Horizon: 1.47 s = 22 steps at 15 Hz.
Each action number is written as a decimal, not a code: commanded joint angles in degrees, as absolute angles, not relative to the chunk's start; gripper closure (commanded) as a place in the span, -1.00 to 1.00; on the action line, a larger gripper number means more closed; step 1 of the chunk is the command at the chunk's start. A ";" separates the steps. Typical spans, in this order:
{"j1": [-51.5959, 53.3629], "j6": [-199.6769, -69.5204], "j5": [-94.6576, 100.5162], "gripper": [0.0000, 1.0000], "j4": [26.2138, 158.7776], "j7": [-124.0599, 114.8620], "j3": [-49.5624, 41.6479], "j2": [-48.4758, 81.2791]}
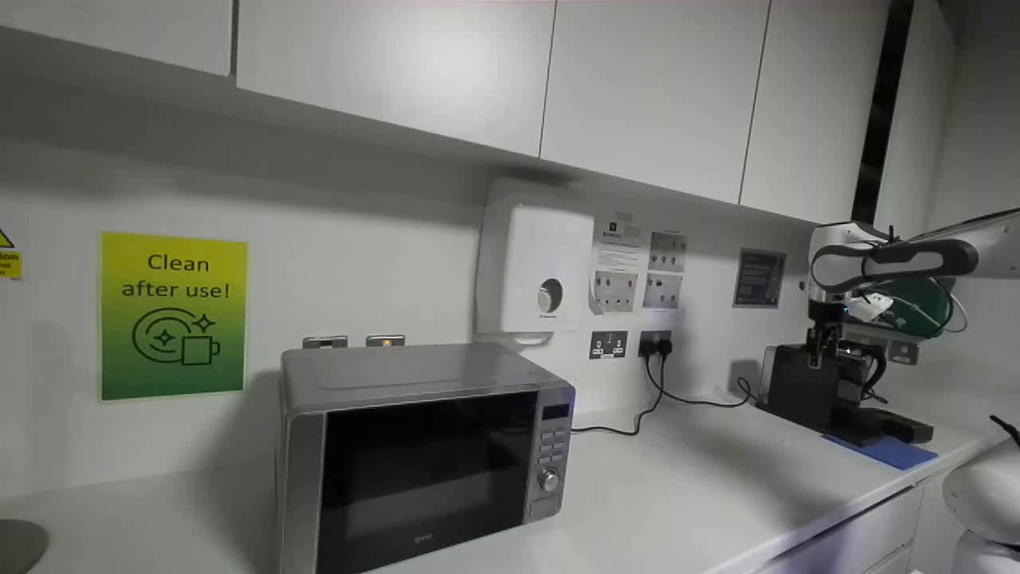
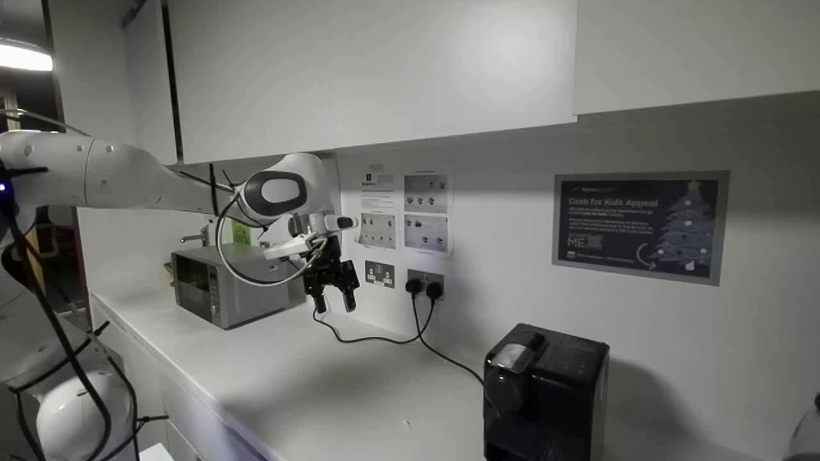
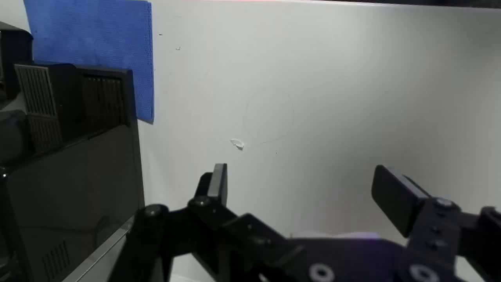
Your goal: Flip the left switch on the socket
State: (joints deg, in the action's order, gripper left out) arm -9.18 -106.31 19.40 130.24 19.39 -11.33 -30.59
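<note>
Two fingers (image 3: 218, 182) are spread, empty. The likely socket (image 2: 380, 274), mid-frame in an exterior view, is best approached with them together.

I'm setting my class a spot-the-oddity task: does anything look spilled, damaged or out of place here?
Yes, minor: in the wrist view, a small white scrap lies on the countertop just outside a faint ring mark; they look like litter and perhaps a dried stain.

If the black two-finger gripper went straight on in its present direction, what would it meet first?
Most likely the flat white countertop: the open gripper points down at it, with nothing visible in between, though the depth is unclear.
</note>
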 commanded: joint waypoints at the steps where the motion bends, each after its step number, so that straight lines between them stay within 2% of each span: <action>1: -8.78 -106.05 19.53 -1.00 130.05 19.27 -11.62 -30.57; 17: -8.78 -106.05 19.53 -1.00 130.05 19.26 -11.62 -30.58; 22: -8.14 -110.05 16.58 -1.00 131.50 14.84 -11.38 -29.69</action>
